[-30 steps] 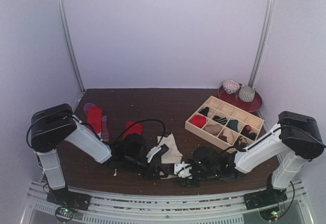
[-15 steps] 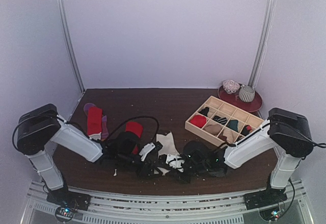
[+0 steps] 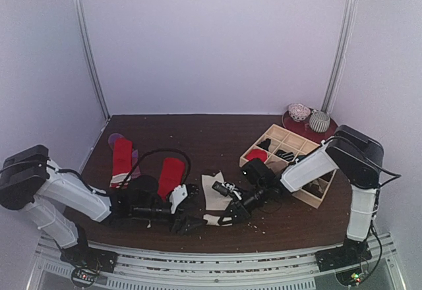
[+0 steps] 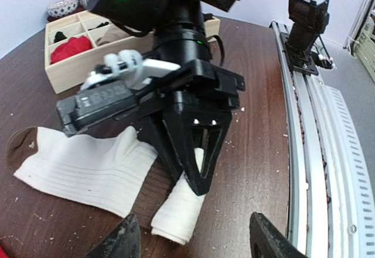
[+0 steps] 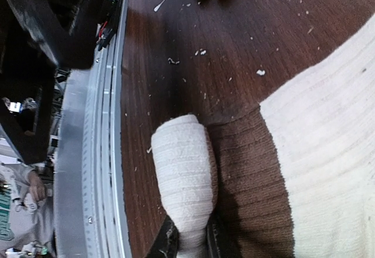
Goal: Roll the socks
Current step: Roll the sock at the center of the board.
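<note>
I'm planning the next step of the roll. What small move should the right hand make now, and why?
Probably turn the right hand to roll the pinched end further along the cream sock. Only that end is rolled, the rest lies flat, and the left hand stands open, holding nothing.

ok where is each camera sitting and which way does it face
top external: above and behind the bases, looking down on the table; left arm and right arm show.
left wrist: on the left end effector, facing the right end effector shut on the cream sock; own fingertips at bottom.
right wrist: close over that sock; own fingertips at bottom.
shared: both wrist views show its rolled end.
</note>
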You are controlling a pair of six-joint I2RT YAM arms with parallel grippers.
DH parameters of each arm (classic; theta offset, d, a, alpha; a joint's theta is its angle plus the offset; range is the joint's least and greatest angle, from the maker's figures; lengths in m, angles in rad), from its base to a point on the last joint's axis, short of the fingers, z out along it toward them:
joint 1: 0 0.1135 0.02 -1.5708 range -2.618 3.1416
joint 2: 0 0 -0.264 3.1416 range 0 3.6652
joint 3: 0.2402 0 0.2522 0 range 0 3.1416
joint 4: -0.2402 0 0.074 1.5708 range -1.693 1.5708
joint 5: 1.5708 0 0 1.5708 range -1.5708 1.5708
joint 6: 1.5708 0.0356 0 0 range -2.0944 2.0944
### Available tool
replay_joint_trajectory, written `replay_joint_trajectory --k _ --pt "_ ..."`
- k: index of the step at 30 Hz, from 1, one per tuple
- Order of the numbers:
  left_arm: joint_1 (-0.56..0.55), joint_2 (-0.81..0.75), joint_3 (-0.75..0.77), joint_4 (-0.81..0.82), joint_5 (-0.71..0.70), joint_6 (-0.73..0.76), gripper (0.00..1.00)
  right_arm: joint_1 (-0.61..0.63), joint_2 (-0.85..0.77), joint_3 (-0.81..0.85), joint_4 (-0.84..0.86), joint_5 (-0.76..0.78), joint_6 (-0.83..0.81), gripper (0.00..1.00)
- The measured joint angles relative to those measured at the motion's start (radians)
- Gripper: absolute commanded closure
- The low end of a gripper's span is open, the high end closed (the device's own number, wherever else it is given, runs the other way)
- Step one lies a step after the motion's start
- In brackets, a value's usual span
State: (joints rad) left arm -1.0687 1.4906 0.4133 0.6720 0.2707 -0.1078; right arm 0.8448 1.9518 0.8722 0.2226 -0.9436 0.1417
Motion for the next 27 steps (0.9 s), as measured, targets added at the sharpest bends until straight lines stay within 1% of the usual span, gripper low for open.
replay_joint_trajectory --k 3,7,17,19,21,23,24,25,27 --pt "-0.019 0.089 0.012 0.061 0.016 0.034 0.37 -0.03 0.031 0.029 -0.055 -0.085 0.041 0.87" --pt "-0.037 0.18 0.039 0.092 0.02 0.059 0.38 -0.051 0.054 0.063 -0.139 -0.143 0.057 0.87" --pt "-0.04 0.331 0.089 0.151 0.012 0.078 0.39 -0.056 0.059 0.069 -0.217 -0.185 0.09 0.87" --pt "-0.04 0.355 0.102 0.158 0.003 0.078 0.42 -0.056 0.059 0.068 -0.225 -0.191 0.093 0.87" --pt "-0.04 0.372 0.107 0.168 0.0 0.078 0.49 -0.055 0.059 0.066 -0.235 -0.198 0.095 0.87" --pt "-0.04 0.383 0.108 0.173 0.0 0.077 0.63 -0.054 0.059 0.066 -0.242 -0.202 0.095 0.87" --pt "-0.04 0.387 0.11 0.173 0.0 0.076 0.72 -0.053 0.059 0.065 -0.244 -0.203 0.098 0.87" --pt "-0.04 0.392 0.116 0.174 0.002 0.077 0.75 -0.053 0.059 0.064 -0.243 -0.204 0.1 0.86" --pt "-0.04 0.397 0.123 0.174 0.007 0.073 0.94 -0.053 0.058 0.064 -0.243 -0.205 0.103 0.86"
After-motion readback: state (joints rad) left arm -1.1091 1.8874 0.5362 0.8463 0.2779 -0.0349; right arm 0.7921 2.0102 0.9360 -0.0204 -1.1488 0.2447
